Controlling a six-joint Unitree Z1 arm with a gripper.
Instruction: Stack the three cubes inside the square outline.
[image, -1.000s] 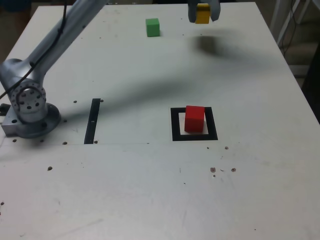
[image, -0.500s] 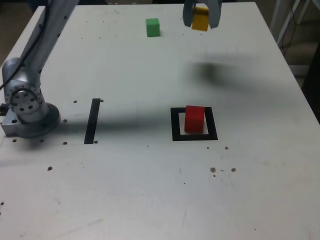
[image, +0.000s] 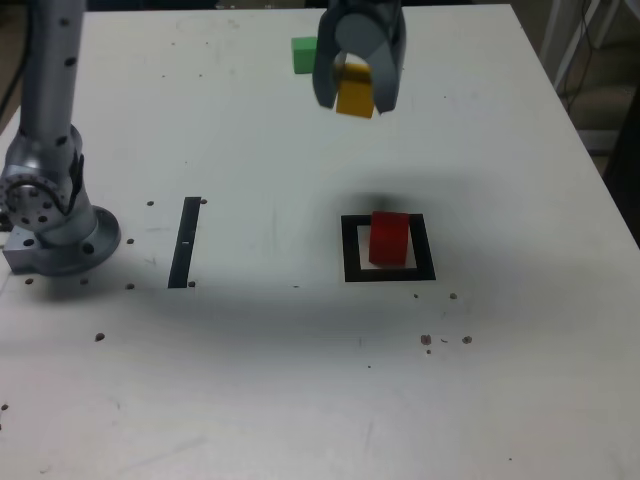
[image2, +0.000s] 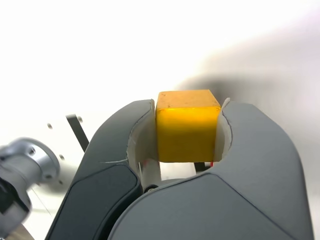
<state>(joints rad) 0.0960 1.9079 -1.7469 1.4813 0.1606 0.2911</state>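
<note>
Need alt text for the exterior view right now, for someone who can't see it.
The gripper holds the yellow cube in the air above a white table. The red cube sits inside the square outline; the green cube lies farther back.

The yellow cube (image2: 187, 131) looks matt and faintly grainy between the claw's (image2: 186, 135) smooth, dark-grey plastic shells with pale liners. The red cube (image: 389, 238), mid-frame, is matt. The white bench (image: 300, 380) looks smooth, speckled with dark marks.

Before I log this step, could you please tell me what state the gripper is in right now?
Gripper: closed on the yellow cube, held in the air above the table.
</note>
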